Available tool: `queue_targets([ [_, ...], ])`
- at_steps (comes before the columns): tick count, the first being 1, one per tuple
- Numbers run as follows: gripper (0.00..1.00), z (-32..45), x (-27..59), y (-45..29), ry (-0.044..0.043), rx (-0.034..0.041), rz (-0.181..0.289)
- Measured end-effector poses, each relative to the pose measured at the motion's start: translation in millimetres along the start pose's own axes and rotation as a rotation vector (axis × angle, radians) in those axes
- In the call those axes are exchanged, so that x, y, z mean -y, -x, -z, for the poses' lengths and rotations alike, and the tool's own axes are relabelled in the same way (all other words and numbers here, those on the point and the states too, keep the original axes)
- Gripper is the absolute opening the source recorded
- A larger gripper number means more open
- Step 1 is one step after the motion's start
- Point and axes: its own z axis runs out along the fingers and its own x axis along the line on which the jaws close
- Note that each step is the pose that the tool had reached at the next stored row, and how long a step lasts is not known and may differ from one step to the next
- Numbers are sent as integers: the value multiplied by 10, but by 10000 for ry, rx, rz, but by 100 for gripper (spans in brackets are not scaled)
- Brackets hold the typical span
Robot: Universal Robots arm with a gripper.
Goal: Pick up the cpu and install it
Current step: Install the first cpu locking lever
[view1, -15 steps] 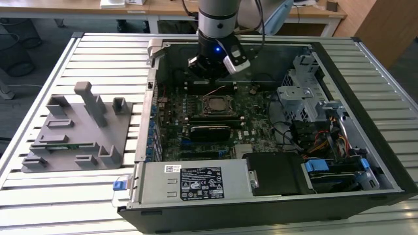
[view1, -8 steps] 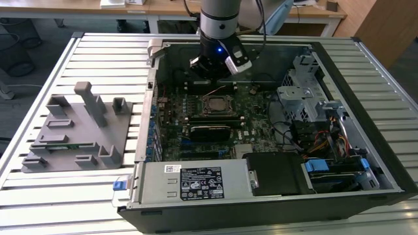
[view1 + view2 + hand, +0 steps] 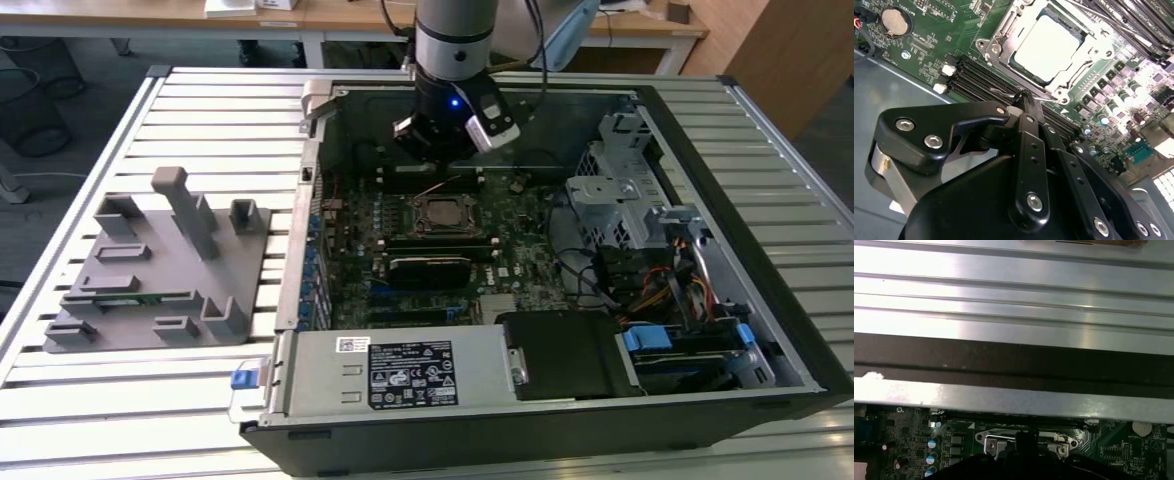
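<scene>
The cpu, a pale silvery square, lies flat inside the metal socket frame on the green motherboard. In the exterior view the cpu sits mid-board inside the open computer case. My gripper hangs above the board, just behind the socket toward the case's back wall. In the second wrist view my gripper has its black fingers drawn together at the tip with nothing between them, a short way off the socket's edge. The first wrist view has the gripper tip in front of the socket frame.
The case walls surround the board, with a drive cage and cables on the exterior view's right. A power supply fills the near side. A grey plastic tray holding a green memory stick lies outside on the slatted table.
</scene>
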Motion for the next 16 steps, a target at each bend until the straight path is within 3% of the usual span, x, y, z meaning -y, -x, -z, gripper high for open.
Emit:
queue_targets([
  [16, 11, -78, -36, 67, -2, -1, 1],
])
